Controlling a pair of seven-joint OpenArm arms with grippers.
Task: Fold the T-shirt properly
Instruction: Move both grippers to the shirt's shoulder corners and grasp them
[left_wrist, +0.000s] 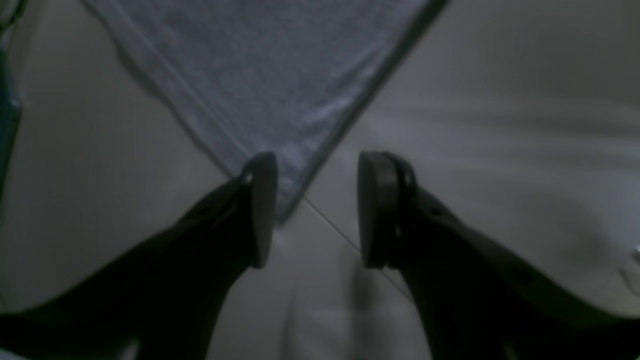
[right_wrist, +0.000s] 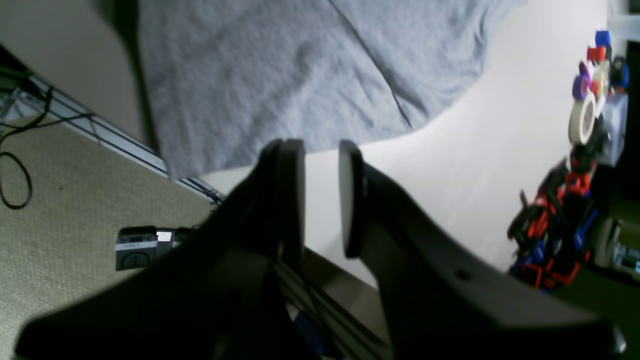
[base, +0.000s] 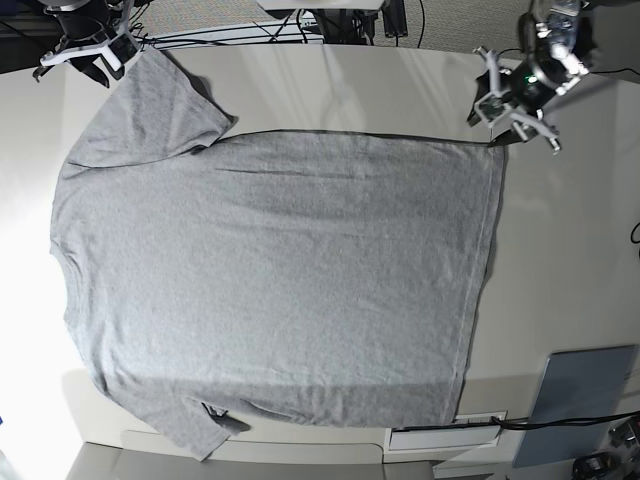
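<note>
Left gripper (left_wrist: 317, 210) is standing with jaws apart right over the hem corner of the T-shirt (left_wrist: 280, 85), gripping nothing. Right gripper (right_wrist: 322, 195) is hovering, jaws slightly parted and empty, by a sleeve. The shirt is lying spread flat, plain side up, on the table (base: 330, 85).

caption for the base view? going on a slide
Grey T-shirt spread flat on the table, left gripper open at its hem corner, right gripper at the sleeve end.
</note>
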